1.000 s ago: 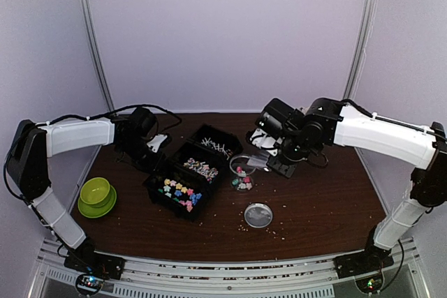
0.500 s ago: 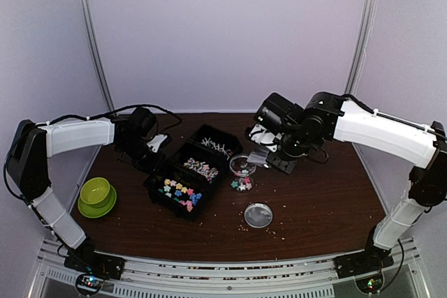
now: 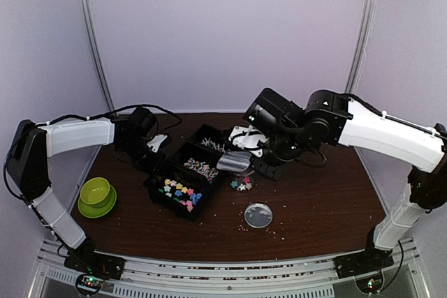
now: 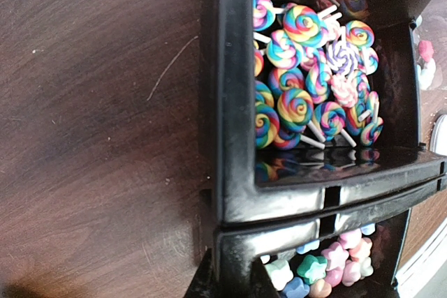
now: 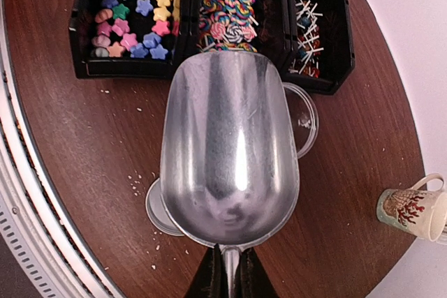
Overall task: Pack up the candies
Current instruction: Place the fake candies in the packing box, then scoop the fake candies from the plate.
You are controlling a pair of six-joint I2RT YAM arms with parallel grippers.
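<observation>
The candies point(image 5: 227, 15) — lollipops heaped in the middle of three black bins point(image 5: 190, 47), top of the right-wrist frame, sticks splayed with no common axis — likely want a shallow, mouth-first dip from the empty scoop point(image 5: 230, 158) clamped in the right gripper point(image 5: 227, 277), while the left gripper point(image 4: 230, 280) pinches a bin wall.

White-shelled arms point(image 3: 387, 134), black joints point(image 3: 325, 113)

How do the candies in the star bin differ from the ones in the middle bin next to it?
The star candies are solid pastel pieces without sticks; the lollipops are rainbow swirls on white sticks. The star candies lie spread out with black floor showing between them; the lollipops are heaped together. Both sit in open black bins side by side.
</observation>
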